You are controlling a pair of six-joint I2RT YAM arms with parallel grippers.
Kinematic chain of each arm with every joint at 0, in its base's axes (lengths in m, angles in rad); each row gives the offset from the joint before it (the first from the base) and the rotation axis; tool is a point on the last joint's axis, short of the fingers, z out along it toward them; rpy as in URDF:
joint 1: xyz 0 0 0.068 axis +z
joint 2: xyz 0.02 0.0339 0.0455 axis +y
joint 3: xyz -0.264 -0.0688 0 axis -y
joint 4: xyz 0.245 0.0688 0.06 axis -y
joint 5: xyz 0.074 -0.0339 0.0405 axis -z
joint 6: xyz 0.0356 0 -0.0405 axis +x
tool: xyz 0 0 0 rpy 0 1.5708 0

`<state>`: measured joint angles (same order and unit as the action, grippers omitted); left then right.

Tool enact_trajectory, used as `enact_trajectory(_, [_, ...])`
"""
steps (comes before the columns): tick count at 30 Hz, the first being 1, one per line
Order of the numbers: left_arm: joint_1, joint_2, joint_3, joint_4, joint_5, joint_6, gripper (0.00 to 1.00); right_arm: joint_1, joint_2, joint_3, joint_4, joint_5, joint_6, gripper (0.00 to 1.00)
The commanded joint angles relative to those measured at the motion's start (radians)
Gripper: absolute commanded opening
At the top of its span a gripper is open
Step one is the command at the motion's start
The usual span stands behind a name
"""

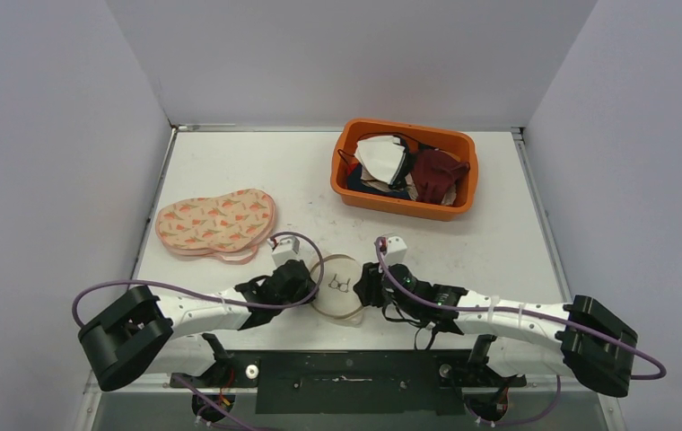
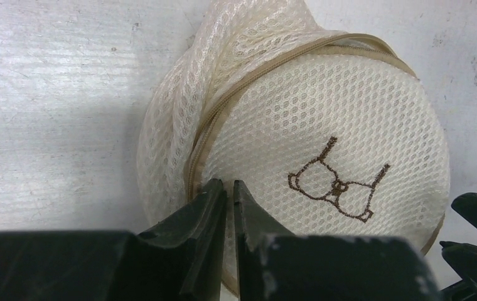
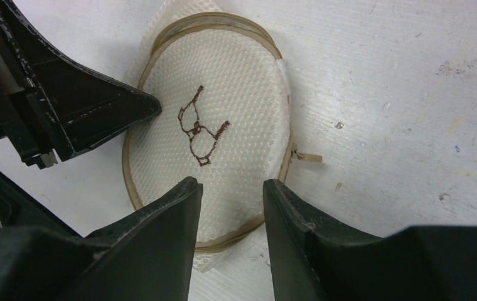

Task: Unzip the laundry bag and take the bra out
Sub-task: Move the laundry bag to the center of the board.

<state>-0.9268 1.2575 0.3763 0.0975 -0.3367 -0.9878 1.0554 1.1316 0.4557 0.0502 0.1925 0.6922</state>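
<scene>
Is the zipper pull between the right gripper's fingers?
No, the pull lies flat beside the rim of the bag, outside the gap of the open right gripper.

Round mesh bag (image 1: 341,285) sits near the front of the table (image 1: 499,233), left gripper (image 1: 309,280) and right gripper (image 1: 366,285) tight against either side. Can't make out the jaws from up here. Peach pouch (image 1: 216,222) off left, orange bin (image 1: 400,205) of clothes (image 1: 409,166) back right.
</scene>
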Motion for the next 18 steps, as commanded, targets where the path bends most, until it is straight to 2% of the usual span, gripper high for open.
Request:
enact_trajectory(1, [0.008, 0.036, -0.018, 0.028, -0.021, -0.001, 0.09, 0.015, 0.040, 0.032, 0.087, 0.000, -0.014, 0.41])
enact_trajectory(8, [0.007, 0.037, -0.042, 0.057, -0.006, -0.025, 0.09, 0.018, 0.219, 0.074, 0.100, -0.001, -0.030, 0.31])
enact_trajectory(10, [0.007, 0.012, -0.048, 0.055, 0.001, -0.031, 0.12, 0.019, 0.266, 0.083, 0.097, 0.007, -0.031, 0.31])
enact_trajectory(18, [0.002, -0.170, -0.044, -0.047, 0.017, -0.029, 0.61, 0.020, 0.336, 0.092, 0.069, 0.046, -0.016, 0.30])
